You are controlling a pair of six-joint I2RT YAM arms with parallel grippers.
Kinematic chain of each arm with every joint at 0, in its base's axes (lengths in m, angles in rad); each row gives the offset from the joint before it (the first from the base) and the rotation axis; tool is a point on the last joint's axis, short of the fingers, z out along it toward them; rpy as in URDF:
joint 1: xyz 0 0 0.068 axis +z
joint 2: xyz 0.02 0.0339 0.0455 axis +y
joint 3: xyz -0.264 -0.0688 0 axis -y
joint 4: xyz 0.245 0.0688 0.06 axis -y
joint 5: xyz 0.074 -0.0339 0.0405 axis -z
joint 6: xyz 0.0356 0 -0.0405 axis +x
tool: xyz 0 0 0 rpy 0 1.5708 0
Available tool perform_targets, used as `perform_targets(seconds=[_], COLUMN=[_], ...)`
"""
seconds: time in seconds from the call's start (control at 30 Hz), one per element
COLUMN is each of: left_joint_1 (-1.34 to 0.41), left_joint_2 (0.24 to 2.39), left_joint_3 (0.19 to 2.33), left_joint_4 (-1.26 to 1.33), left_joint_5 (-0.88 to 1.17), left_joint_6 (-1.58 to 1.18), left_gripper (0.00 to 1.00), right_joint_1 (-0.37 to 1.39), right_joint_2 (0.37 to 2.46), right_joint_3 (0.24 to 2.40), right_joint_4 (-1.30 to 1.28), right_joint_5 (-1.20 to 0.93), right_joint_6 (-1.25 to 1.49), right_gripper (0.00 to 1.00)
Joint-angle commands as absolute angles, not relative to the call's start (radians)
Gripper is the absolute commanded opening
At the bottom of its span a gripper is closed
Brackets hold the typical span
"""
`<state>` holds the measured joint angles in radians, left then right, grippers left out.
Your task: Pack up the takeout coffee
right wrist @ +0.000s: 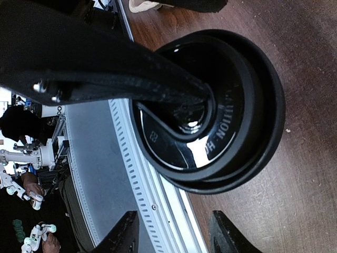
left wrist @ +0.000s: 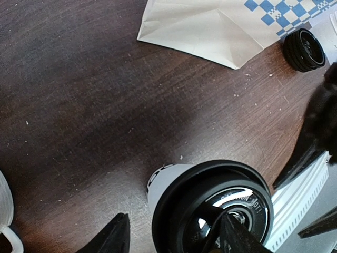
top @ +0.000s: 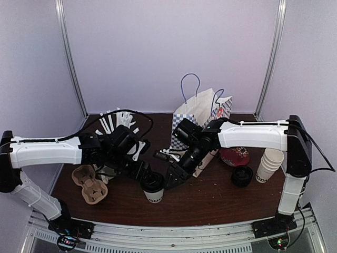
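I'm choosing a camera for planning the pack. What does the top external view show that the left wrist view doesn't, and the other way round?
Only top external: the cardboard cup carrier. Only left wrist: raised lettering on the lid and pale specks on the table. Both: the lidded coffee cup, a checkered paper bag and the spare black lids.

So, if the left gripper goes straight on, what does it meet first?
Probably the black lid of the paper coffee cup, just ahead of the left gripper; depth unclear.
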<state>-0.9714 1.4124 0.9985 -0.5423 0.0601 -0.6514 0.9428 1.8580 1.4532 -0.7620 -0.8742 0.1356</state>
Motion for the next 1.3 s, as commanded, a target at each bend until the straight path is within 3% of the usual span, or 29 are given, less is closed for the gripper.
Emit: perform_targets(seconds=[0.0,0.5,0.77,0.93,1.27], left_joint_1=[-0.972,-0.972,-0.972,-0.972,-0.973], left_joint_2=[1.392,1.361,1.397,1.432,1.305], left_joint_3=[0.967,0.909,0.875,0.813,0.909], left_joint_4=[-0.508,-0.504,-0.509,-0.503,-0.478], left_joint_5=[0.061,0.063,0.038,-0.016,0.046], left_joint_6=[-0.671,-0.690,-0.695,-0.706,-0.573], left_gripper=[0.59,0.55,0.53,0.51,0.62], right_joint_1=[0.948,0.935,0.925,0.920,0.915], right_joint_2=[1.899,1.994,2.088,2.144,2.019], right_joint_3=[1.505,1.537,1.539,1.585,1.666], right_joint_4=[-0.725,-0.677,-0.803,-0.840,-0.879], right_joint_5=[-0.876,-0.902,-0.591,-0.530,-0.820], right_joint_6=[0.179,0.272,0.229,0.175,0.043], right_gripper=[0.48,0.38,0.33,0.31,0.37])
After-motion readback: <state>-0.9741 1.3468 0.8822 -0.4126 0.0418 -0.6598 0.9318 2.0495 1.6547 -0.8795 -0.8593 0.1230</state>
